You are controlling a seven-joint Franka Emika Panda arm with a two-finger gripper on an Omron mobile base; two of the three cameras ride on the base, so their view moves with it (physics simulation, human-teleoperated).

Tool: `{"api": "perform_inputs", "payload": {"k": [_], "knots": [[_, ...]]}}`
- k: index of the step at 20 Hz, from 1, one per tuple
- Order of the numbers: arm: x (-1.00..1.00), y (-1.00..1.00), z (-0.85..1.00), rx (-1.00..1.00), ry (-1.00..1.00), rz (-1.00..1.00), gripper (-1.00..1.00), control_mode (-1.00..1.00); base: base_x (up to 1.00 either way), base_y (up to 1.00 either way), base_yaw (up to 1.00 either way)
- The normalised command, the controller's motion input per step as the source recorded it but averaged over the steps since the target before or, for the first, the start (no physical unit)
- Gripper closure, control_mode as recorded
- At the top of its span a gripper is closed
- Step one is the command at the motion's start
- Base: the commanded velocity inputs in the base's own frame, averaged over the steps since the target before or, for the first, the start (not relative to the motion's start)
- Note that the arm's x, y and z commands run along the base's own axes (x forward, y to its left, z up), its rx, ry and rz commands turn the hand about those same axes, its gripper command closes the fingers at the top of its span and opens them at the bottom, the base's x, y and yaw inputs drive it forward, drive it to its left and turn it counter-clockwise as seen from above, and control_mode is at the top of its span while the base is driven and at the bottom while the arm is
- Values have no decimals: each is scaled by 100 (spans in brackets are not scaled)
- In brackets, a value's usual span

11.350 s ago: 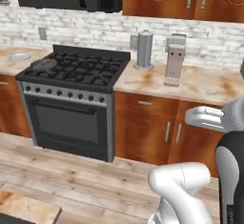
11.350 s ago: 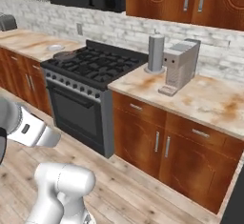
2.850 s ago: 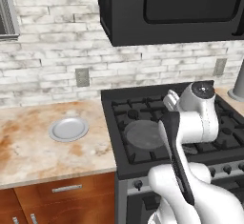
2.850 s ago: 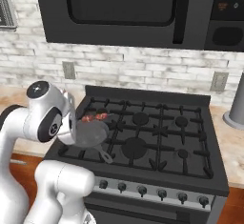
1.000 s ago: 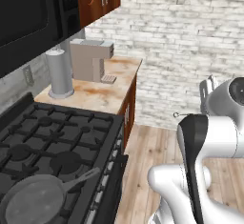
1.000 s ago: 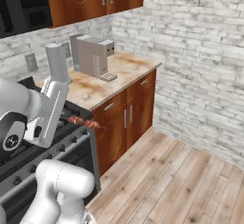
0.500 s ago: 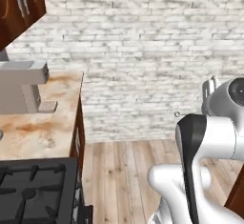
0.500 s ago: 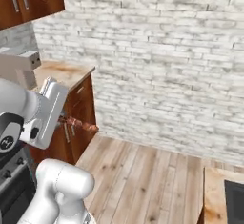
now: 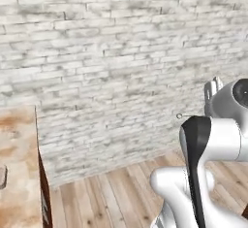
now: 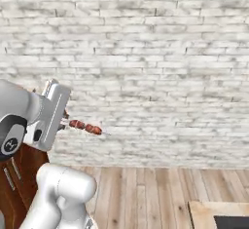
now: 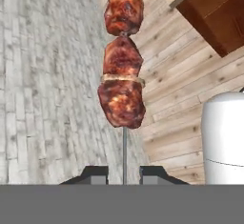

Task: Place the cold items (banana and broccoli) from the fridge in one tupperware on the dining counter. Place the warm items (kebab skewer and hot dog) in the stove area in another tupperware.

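Your tool (image 11: 124, 173) is closed tight on the thin stick of the kebab skewer (image 11: 122, 61). In the hand view the two dark tips pinch the bare end of the stick, and the brown meat chunks sit further out along it. In the right base view the kebab skewer (image 10: 85, 126) pokes out sideways from the tool, up in the air, with the white brick wall (image 10: 160, 67) behind it and the wood floor (image 10: 146, 194) far below.

So the step in hand looks like carrying. You have one warm item, and it needs to go into a tupperware. A corner of a beige tabletop (image 10: 216, 213) with a dark sink shows low in the right base view. It may be the dining counter, but I cannot be sure.

No tupperware shows right now. For the next move, you need to bring a tupperware into view first. Then hold the skewer over it, go down low, and open the tool. Keep the stick level so it does not slip out on the way.
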Motion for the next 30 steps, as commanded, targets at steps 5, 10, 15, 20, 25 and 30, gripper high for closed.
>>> {"api": "perform_inputs", "payload": {"k": [5,10,15,20,25,30], "knots": [[0,0,0,0,0,0,100,100,56,11,-100],[0,0,0,0,0,0,100,100,51,38,-100],[0,0,0,0,0,0,100,100,64,62,-96],[0,0,0,0,0,0,100,100,83,82,-78],[0,0,0,0,0,0,100,100,99,85,-66],[0,0,0,0,0,0,100,100,100,68,-43]]}}
